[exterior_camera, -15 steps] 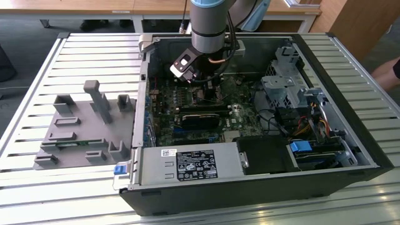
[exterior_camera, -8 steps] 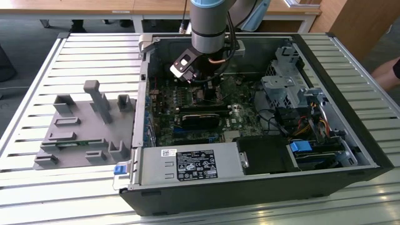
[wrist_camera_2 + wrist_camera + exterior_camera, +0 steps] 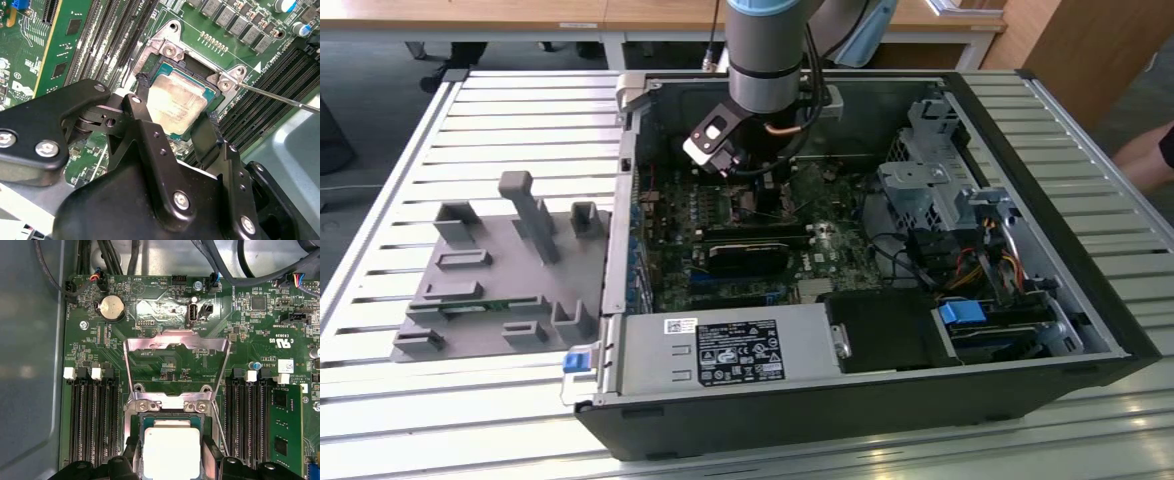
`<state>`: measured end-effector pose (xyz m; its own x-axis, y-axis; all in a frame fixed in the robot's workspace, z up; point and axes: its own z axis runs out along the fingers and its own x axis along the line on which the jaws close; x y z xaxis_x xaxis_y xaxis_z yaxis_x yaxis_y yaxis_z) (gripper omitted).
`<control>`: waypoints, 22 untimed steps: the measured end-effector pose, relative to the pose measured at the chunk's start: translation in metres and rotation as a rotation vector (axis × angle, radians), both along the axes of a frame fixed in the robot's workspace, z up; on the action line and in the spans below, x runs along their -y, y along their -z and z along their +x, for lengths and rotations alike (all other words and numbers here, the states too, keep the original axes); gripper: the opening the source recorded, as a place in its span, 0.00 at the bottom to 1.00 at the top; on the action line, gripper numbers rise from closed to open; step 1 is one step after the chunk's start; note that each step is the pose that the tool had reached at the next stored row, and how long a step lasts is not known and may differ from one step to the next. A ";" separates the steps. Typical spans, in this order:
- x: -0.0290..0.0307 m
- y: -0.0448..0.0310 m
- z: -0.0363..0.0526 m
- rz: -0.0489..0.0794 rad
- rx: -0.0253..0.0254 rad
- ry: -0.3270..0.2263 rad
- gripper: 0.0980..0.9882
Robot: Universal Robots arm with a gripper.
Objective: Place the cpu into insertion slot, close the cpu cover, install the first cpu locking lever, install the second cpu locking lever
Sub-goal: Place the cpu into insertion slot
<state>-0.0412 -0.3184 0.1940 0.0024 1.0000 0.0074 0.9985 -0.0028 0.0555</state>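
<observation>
Open computer case [image 3: 854,425] is lying on slatted counter [image 3: 454,430].
Inside the case, gripper [image 3: 175,102] is open around the cpu [image 3: 171,450] in the insertion slot [image 3: 167,404]; grey fixture [image 3: 494,290] is sitting beside the case.

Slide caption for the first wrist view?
Gripper open around the cpu at the insertion slot, cpu cover swung open.

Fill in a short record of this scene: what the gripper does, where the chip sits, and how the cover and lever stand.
gripper: open around the chip, one finger at each of two opposite edges
chip: pale metal face up, inside the socket's frame; cannot tell if fully seated
socket: silvery rim, set in the green board
cover: swung open, lying back clear of the chip
lever: thin metal rod beside the socket, not latched over the cover
memory slots: long dark rows on both sides of the socket
</observation>
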 end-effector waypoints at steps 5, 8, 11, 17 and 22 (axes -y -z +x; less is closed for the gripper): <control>0.0000 -0.0069 0.0001 0.000 -0.0004 0.000 0.58; 0.0000 -0.0073 0.0011 0.000 -0.0044 0.000 0.49; 0.0000 -0.0075 0.0022 0.000 -0.0080 0.000 0.35; 0.0000 -0.0092 0.0025 0.000 -0.0094 0.000 0.09; 0.0000 -0.0107 0.0025 0.000 -0.0093 0.000 0.01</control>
<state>-0.0387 -0.3184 0.2047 0.0025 1.0000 0.0076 0.9989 -0.0028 0.0462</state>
